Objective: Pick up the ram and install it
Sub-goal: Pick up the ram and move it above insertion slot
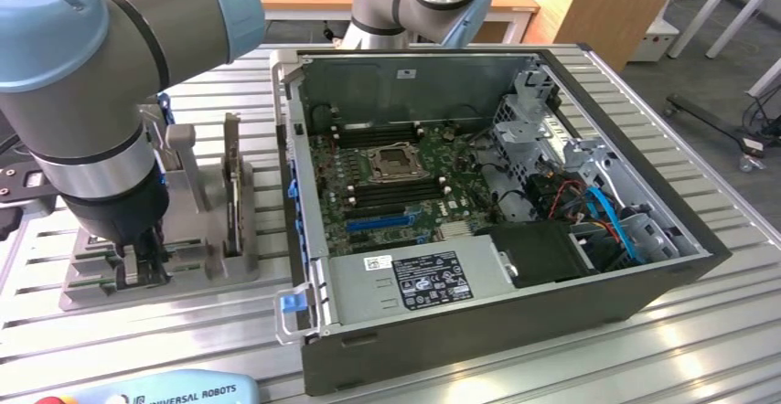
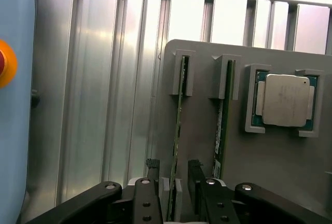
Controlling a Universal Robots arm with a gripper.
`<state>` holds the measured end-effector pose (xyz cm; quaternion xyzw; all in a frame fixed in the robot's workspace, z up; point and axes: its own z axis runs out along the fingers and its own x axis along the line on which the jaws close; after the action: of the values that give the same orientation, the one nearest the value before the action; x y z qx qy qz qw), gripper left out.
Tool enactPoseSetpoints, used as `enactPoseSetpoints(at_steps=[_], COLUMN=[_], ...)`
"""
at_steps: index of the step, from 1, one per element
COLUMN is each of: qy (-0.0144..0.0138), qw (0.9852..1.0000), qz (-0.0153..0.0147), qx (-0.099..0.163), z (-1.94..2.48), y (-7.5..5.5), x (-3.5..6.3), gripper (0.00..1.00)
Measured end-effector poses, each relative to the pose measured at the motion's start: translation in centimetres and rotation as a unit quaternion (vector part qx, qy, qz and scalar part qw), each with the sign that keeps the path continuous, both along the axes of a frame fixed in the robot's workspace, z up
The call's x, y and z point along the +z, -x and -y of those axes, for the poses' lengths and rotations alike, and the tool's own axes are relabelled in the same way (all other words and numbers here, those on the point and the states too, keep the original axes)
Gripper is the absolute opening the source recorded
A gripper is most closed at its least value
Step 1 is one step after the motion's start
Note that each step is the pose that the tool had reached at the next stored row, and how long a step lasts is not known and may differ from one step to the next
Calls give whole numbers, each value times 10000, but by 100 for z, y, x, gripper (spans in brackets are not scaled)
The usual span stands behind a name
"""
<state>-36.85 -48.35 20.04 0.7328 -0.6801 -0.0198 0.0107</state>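
Okay, at the exterior view's left the arm reaches down and the gripper (image 1: pixel 141 262) sits low over a gray holder (image 1: pixel 208 271) on the slatted metal table (image 1: pixel 683 349). In the wrist view a light blue teach pendant (image 2: pixel 13 105) lies well off to one side of the jaws. The jaws are wide, with one finger (image 2: pixel 148 203) on each side of the ram (image 2: pixel 179 120), straddling it, not clamped. The ram stands on its long edge in a holder slot. Its long axis runs straight out ahead of the jaws: far end in a gray clip, near end back past the fingertips. A second stick (image 2: pixel 222 125) is just beside the jaws, parallel, in its own slot. A silver processor chip (image 2: pixel 284 100) lies further out on that side, flat in its nest. At the exterior view's right is an open computer case (image 1: pixel 488 331) with the motherboard (image 1: pixel 403 175) inside.
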Motion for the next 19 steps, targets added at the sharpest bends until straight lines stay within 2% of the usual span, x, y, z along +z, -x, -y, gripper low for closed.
enactPoseSetpoints(at_steps=[7,8,16,17,18,19], qy=[0,0,0,0,0,0], qw=[10000,10000,10000,10000,10000,10000], qz=[0,0,0,0,0,0], qx=[0,0,0,0,0,0], z=[0,0,0,0,0,0], y=[0,0,0,0,0,0], x=[0,0,0,0,0,0], gripper=[34,27,27,26,19,19])
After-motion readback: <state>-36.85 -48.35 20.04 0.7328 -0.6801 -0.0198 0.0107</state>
